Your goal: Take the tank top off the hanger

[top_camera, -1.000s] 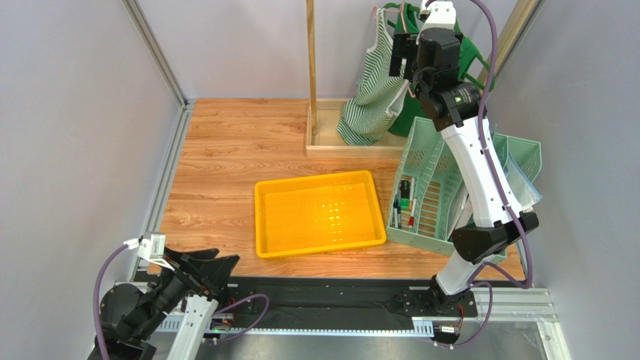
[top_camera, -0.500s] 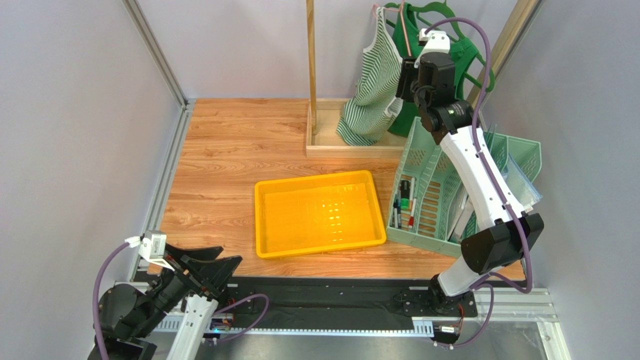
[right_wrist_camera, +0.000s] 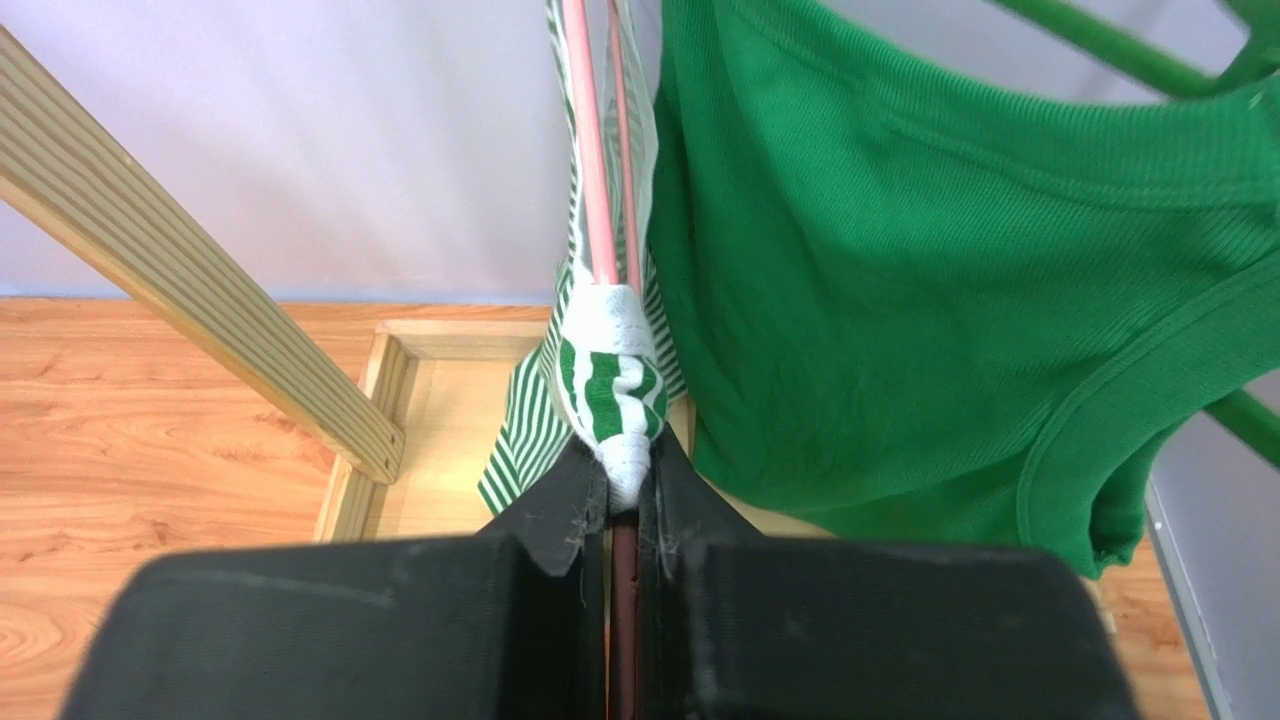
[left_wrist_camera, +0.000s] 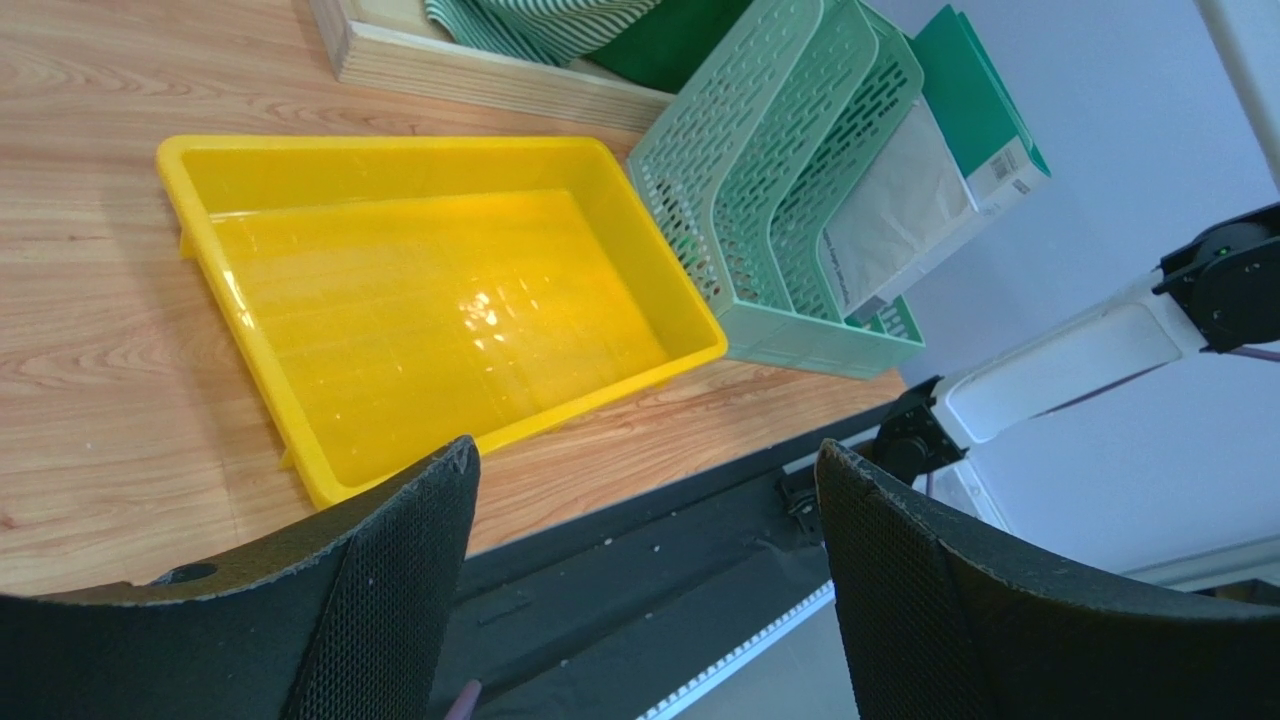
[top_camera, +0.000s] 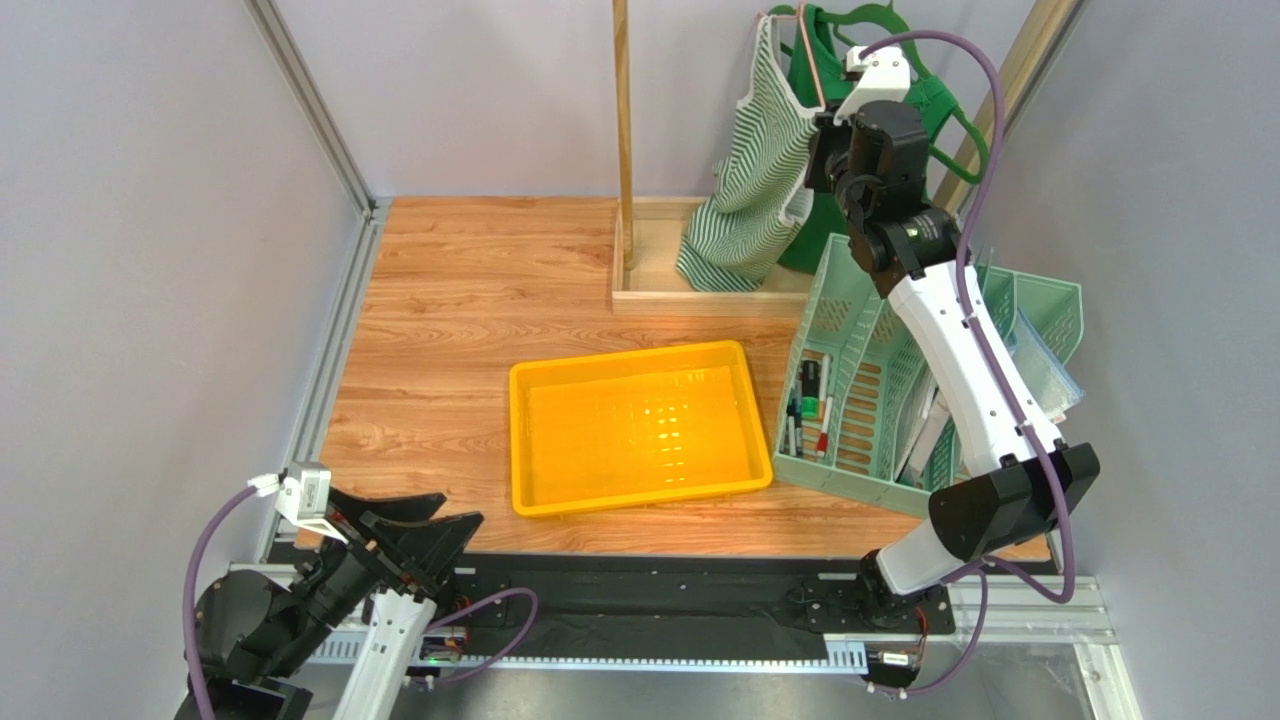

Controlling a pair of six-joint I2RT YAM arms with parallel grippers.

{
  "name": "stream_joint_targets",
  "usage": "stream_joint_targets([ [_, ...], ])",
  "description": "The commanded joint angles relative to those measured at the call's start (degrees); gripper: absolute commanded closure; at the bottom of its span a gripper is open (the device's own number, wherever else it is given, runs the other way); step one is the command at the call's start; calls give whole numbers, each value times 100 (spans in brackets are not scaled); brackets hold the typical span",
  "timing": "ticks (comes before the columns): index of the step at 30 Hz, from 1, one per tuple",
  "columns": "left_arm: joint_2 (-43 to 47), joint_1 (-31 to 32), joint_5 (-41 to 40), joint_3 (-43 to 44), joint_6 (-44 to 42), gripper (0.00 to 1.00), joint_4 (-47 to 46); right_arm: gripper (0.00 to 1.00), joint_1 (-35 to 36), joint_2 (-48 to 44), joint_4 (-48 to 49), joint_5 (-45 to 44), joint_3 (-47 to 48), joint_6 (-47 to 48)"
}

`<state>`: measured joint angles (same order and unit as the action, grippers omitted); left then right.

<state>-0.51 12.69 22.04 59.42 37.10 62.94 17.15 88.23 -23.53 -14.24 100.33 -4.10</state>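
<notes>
A green-and-white striped tank top (top_camera: 747,173) hangs from a pink hanger (top_camera: 810,53) at the back right, draping into the wooden stand's base. My right gripper (top_camera: 825,147) is raised to the hanger arm. In the right wrist view the right gripper (right_wrist_camera: 613,483) is shut on the bunched striped strap (right_wrist_camera: 609,383), with the pink hanger rod (right_wrist_camera: 588,165) running between the fingers. My left gripper (top_camera: 403,534) is held up high at the near left edge; it (left_wrist_camera: 646,473) stands open with nothing between its fingers.
A plain green tank top (top_camera: 929,108) on a green hanger hangs just right of the striped one. A wooden post (top_camera: 621,105) rises from a wooden base frame (top_camera: 706,293). A yellow tray (top_camera: 526,435) lies mid-table beside a mint file rack (top_camera: 864,323).
The right arm has come down and in towards the hanger arm, and its jaws have gone from open to shut on the striped strap. The left arm has barely moved.
</notes>
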Motion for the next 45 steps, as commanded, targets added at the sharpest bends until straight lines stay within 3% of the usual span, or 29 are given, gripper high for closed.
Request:
stream_joint_targets([
  [1,174,14,98,114,25,14,-133,100,-18,-157,305,53,618,181],
  [7,113,14,116,158,69,14,-124,100,-18,255,68,342,1329,58],
  [15,87,6,107,298,113,15,-54,100,-18,1486,-1319,825,3536,-310],
  [23,87,6,142,325,174,15,8,100,-18,1444,-1926,1336,3572,-1066],
  [31,87,6,230,141,280,16,-80,100,-115,749,-1769,1871,2869,-1348],
  [45,104,14,301,96,333,16,-89,100,-835,1794,-1664,4350,3871,-2718],
])
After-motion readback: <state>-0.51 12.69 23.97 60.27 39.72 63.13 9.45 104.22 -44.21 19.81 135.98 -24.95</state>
